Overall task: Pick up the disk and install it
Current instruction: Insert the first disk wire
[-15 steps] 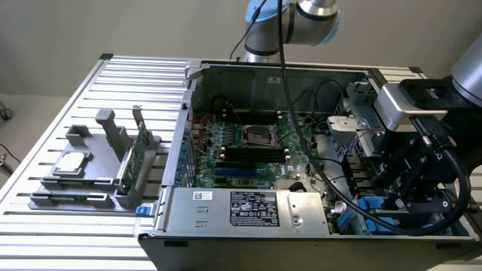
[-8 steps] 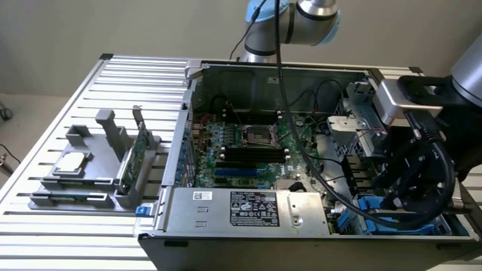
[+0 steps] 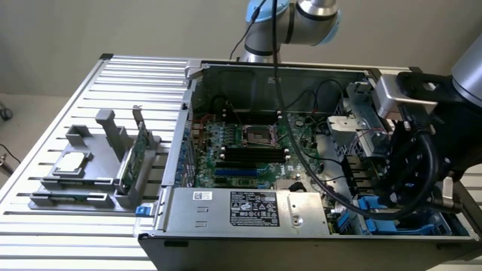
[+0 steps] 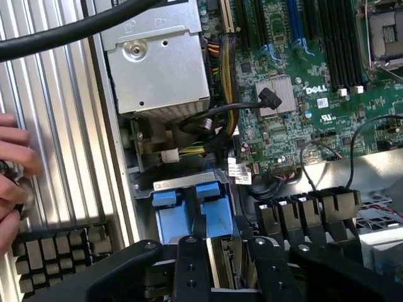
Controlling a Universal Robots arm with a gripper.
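Your fingers (image 4: 191,267) stand spread astride the disk (image 4: 189,217). In the exterior view it sits at five o'clock in the case (image 3: 263,79).

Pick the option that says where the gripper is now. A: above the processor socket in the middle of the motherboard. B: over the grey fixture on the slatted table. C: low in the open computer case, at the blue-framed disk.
C: the gripper sits low in a corner of the computer case, right at the blue-framed disk.
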